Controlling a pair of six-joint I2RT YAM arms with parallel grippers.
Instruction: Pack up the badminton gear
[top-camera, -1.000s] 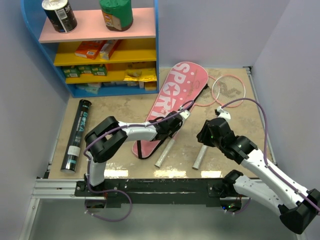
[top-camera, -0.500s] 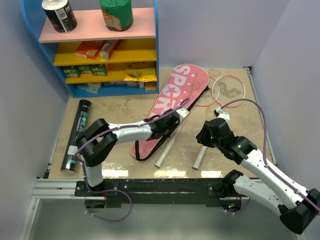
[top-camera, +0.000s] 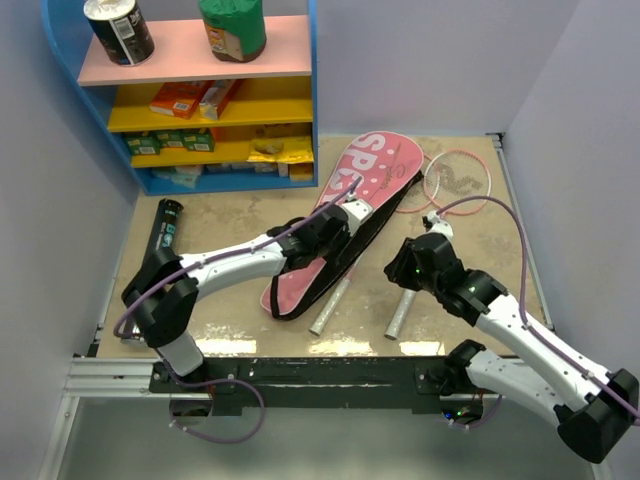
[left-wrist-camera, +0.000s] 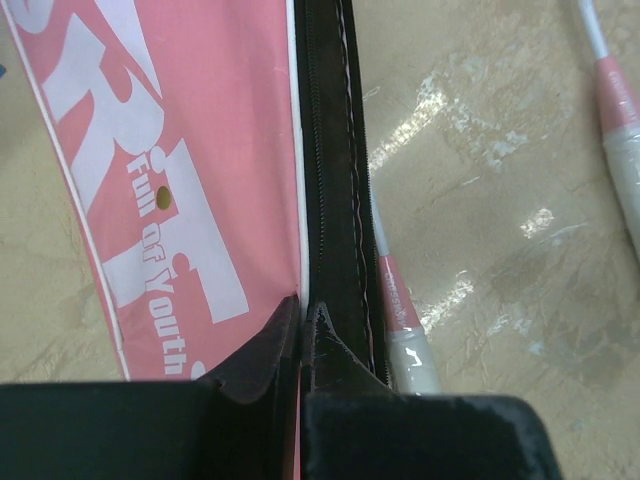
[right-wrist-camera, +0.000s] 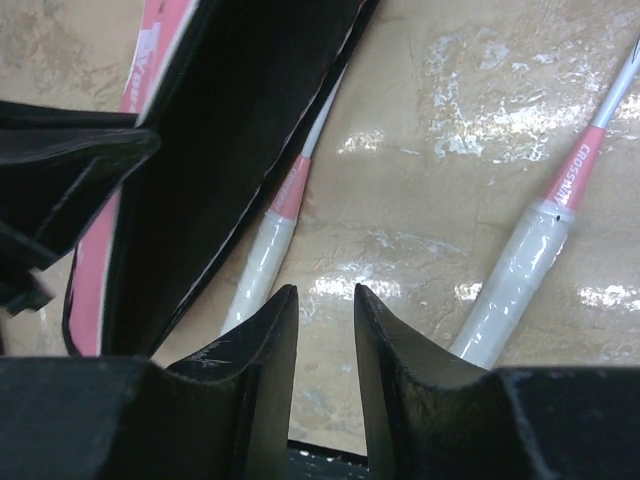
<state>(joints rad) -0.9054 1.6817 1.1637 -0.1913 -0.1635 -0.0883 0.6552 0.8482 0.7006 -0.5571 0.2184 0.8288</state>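
The pink racket cover (top-camera: 368, 178) with white "SPORT" lettering lies slanted across the middle of the table. My left gripper (top-camera: 333, 228) is shut on its black zip edge (left-wrist-camera: 330, 200), with the pink face (left-wrist-camera: 180, 150) to the left. Two pink-framed rackets lie to the right. One grey handle (top-camera: 330, 306) pokes out from under the cover and the other handle (top-camera: 400, 315) lies apart, its head (top-camera: 455, 180) by the far right wall. My right gripper (top-camera: 403, 272) is open and empty, hovering between the two handles (right-wrist-camera: 262, 262) (right-wrist-camera: 515, 290). The black tube (top-camera: 165, 226) lies at the left. No shuttlecock shows.
A blue shelf unit (top-camera: 312, 100) with snack boxes and two cans (top-camera: 120, 30) stands at the far left. Walls close in the table on the left, back and right. The metal rail (top-camera: 300, 370) with the arm bases runs along the near edge.
My left arm has moved up, lifting the cover's zip edge with it. The right gripper has shifted slightly left.
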